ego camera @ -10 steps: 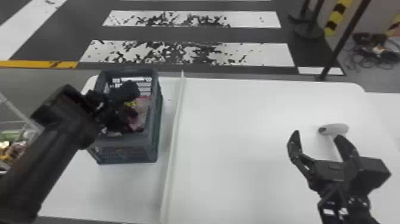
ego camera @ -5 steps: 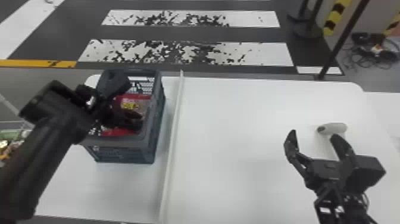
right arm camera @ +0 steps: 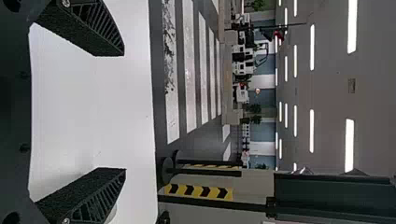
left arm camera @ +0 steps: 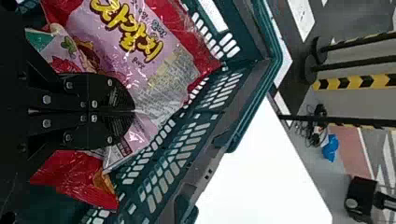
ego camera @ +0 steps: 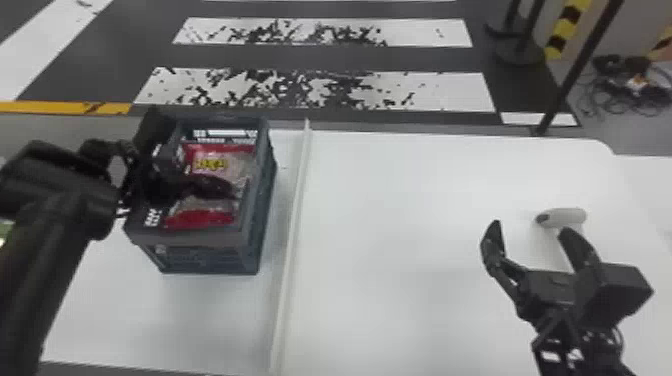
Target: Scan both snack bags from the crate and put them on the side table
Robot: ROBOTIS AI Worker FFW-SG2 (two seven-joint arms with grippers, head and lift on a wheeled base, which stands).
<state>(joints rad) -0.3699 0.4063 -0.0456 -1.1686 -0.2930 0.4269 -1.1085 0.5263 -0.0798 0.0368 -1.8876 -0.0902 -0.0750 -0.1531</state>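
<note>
The left claw [left arm camera: 132, 111] has shifted leftward, exposing more snack bag [ego camera: 235, 164] in the crate [ego camera: 252, 220], left of frame. Its fingers meet; whether they pinch it, I can't tell, so lifting seems unproven. Right claw [ego camera: 529, 231]: wide, empty.

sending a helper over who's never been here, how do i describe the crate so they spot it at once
Find the white table, then the pale strip running across it from near to far. The crate stands just left of that strip, towards the far edge. Unlike the flat, pale things around it, it is dark, open-topped and slotted, with red-edged snack bags inside.
</note>
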